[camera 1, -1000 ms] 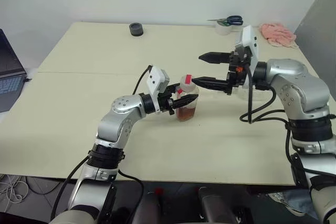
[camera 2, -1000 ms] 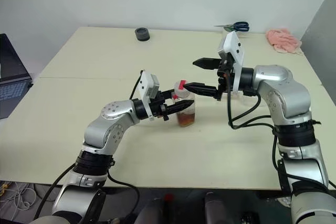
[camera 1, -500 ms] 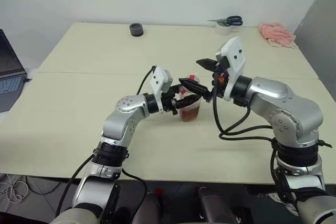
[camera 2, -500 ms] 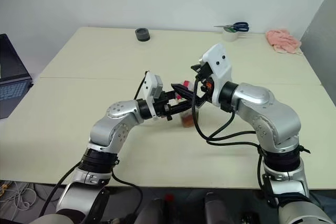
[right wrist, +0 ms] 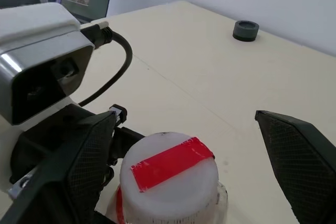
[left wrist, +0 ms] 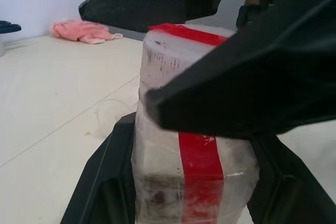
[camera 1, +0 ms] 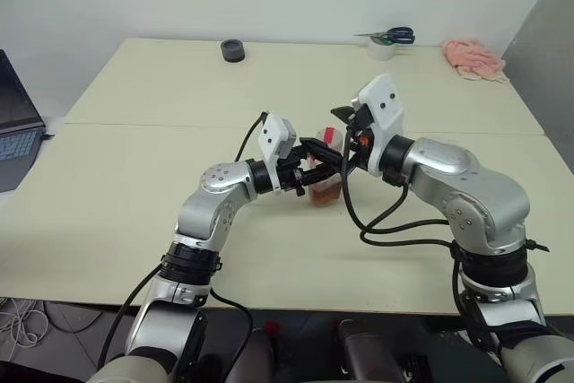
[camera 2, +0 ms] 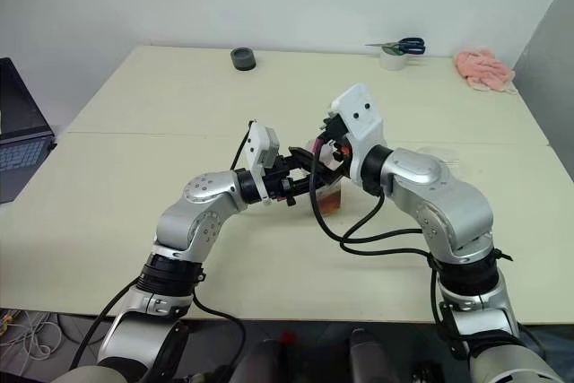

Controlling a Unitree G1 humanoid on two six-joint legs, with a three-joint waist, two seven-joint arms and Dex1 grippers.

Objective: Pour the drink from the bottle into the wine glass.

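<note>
Red-taped cap: topped the clear plastic bottle (camera 1: 324, 178), frame centre, upright on the beige table (camera 1: 179, 105).
Drink (camera 1: 323, 194): reddish-brown, low in the bottle.
Left gripper (camera 1: 314, 170): clamped on the bottle's body.
Right gripper (right wrist: 199, 177): jaws wide apart, straddling the cap, not touching.
Pink cloth (camera 1: 473, 56): upper right.

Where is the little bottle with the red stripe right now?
The bottle stands on the table near its middle, held by the left gripper, with the open right gripper around its cap.
</note>
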